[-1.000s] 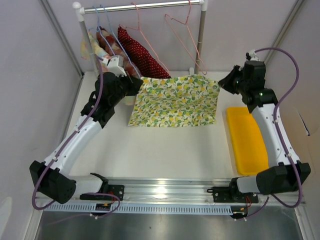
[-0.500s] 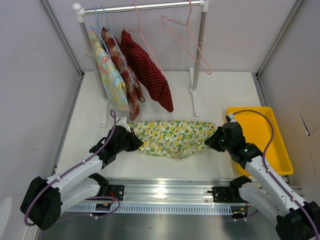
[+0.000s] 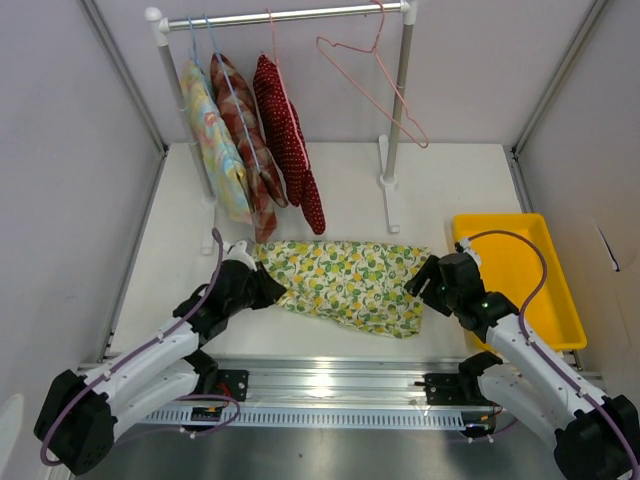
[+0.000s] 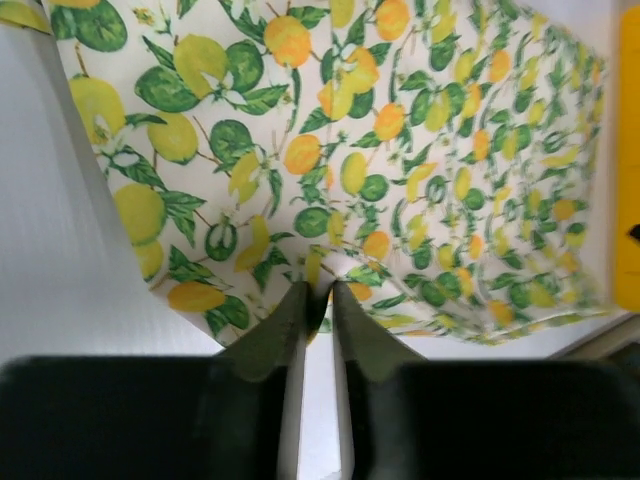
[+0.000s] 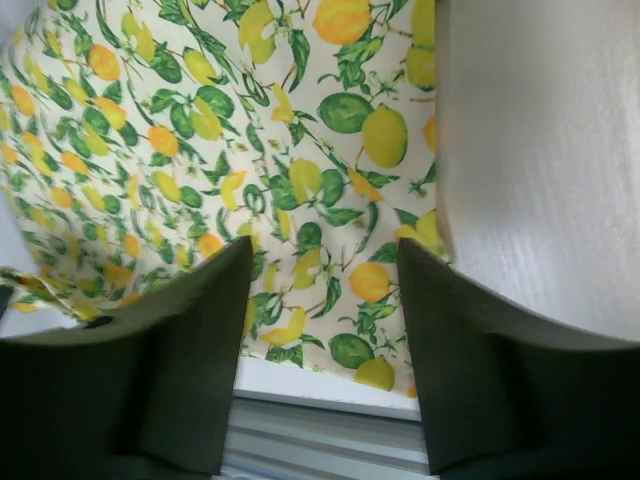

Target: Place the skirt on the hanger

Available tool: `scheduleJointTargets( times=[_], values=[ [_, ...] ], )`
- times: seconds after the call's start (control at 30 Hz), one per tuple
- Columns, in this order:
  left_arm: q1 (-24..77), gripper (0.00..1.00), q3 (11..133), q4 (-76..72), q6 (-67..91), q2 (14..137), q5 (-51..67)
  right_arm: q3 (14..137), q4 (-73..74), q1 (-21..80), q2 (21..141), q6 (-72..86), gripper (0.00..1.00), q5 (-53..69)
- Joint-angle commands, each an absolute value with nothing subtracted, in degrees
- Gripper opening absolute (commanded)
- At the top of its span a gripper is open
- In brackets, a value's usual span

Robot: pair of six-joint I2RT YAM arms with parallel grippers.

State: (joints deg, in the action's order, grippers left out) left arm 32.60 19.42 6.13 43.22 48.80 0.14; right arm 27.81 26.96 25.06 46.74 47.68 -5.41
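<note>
While both arms crouch low at the near side of the table [image 3: 445,190], elbows folded back, the left gripper [image 3: 262,288] is at the left edge of the skirt [image 3: 345,283]. The skirt lies flat on the near half. The left wrist view settles it: fingers [image 4: 272,328] pressed together, pinching a fold of lemon cloth. The right gripper [image 3: 427,279] sits at the skirt's right edge, and its own camera shows fingers [image 5: 190,330] spread wide with cloth beyond them. The pink hanger [image 3: 372,96] hangs bare on the far rail [image 3: 290,14]. Half a second ago the skirt was bunched narrower; now its hem reaches nearer.
</note>
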Motion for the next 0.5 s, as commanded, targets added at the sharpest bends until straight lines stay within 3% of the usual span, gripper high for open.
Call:
scheduleJointTargets(
  times=[0.0,0.07,0.17,0.33,0.47],
  values=[
    [33.5,0.29,22.3,9.6,41.3,43.3,-0.4,30.2,27.9,25.1,45.4,47.1,0.75,-8.3],
    [33.6,0.42,25.2,13.1,39.5,41.3,-0.4,32.3,29.3,24.9,44.8,46.8,0.83,-8.5],
    [33.9,0.54,30.5,18.8,36.4,37.5,-0.4,35.5,30.2,24.3,44.6,45.6,0.84,-8.2],
    [34.9,0.56,44.3,25.4,31.9,36.2,-2.0,40.4,31.1,22.2,46.1,42.6,0.81,-6.5],
    [38.2,0.57,58.0,25.1,28.8,43.7,-5.0,44.6,32.2,19.4,46.3,40.0,0.77,-4.8]
  ],
)
